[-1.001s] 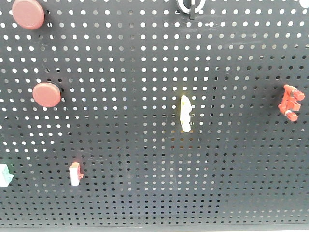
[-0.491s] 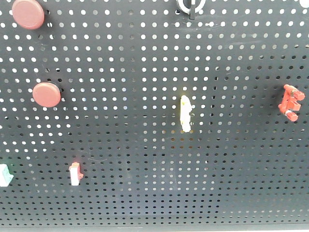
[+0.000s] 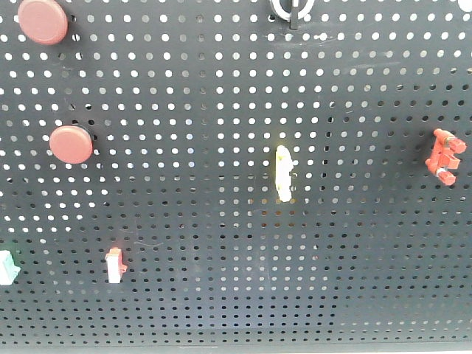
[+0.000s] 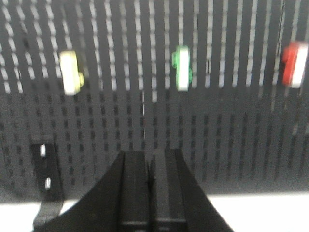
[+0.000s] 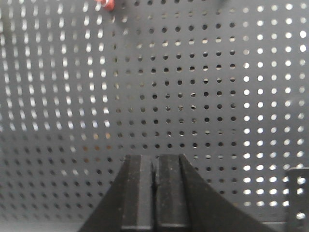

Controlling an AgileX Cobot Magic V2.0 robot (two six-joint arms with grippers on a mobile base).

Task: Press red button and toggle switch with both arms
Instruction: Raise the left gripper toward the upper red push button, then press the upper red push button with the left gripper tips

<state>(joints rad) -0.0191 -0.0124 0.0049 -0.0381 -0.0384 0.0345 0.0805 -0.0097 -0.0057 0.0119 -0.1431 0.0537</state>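
Observation:
In the front view a black pegboard (image 3: 236, 221) carries two red discs at the left. The upper, slightly larger one is the red button (image 3: 43, 21); the other disc (image 3: 71, 144) sits below it. The all-red toggle switch (image 3: 444, 156) juts out at the far right. Neither arm shows in this view. In the left wrist view my left gripper (image 4: 149, 155) is shut and empty, facing the board below a green rocker (image 4: 182, 67). My right gripper (image 5: 155, 158) is shut and empty before bare board. A red scrap (image 5: 105, 4) at the top edge is too cropped to name.
A yellow oval lever (image 3: 283, 173) sits mid-board, a red-and-white rocker (image 3: 115, 265) lower left, a green-white switch (image 3: 6, 267) at the left edge. The left wrist view also shows a yellow rocker (image 4: 71, 72), a red-and-white rocker (image 4: 294, 64) and a black bracket (image 4: 46, 183).

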